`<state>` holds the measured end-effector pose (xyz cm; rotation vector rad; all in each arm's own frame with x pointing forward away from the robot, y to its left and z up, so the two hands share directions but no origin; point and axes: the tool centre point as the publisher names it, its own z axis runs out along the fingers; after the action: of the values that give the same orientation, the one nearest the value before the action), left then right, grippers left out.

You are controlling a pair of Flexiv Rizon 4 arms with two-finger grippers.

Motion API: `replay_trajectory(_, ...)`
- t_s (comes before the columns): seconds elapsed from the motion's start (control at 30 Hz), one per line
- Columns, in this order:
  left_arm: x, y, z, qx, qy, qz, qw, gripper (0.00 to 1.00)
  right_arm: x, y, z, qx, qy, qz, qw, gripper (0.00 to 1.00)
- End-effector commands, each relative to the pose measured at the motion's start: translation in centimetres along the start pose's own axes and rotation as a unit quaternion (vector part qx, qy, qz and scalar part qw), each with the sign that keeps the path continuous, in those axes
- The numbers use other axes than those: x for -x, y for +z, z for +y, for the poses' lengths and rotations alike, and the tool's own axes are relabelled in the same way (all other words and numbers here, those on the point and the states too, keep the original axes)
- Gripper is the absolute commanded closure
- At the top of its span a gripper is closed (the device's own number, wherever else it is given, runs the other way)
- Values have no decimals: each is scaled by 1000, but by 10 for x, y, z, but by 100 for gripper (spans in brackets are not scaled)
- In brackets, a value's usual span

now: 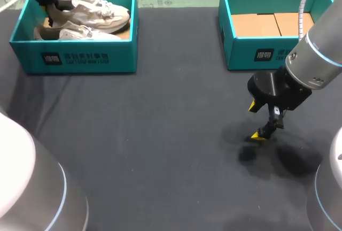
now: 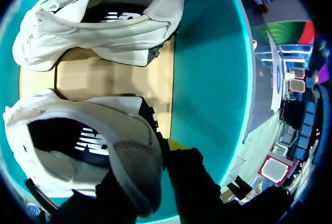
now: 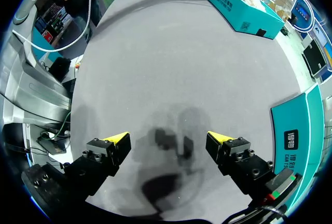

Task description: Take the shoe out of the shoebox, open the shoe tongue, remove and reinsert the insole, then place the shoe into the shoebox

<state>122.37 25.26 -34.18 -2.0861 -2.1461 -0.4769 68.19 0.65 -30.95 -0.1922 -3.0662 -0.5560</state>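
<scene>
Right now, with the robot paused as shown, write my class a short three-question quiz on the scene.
1. True or false: the right end effector holds a shoe.
2. How many shoes lie in the left box? A) none B) two C) three
3. In a few words, where is the left end effector?

Key
1. False: it is open over the bare table.
2. B.
3. Inside the left box, with the heel of the far shoe between its fingers.
</scene>
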Motion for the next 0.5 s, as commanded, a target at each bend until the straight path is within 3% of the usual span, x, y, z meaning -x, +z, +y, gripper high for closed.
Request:
replay_trajectory(0.03, 0, 2, 3, -1, 1, 2, 1000, 100, -1, 1, 0, 0, 0, -1, 1000, 0)
replay_trajectory(0.5, -2, 16, 3, -11, 29, -4, 1000, 100, -1, 1, 0, 0, 0, -1, 1000, 0)
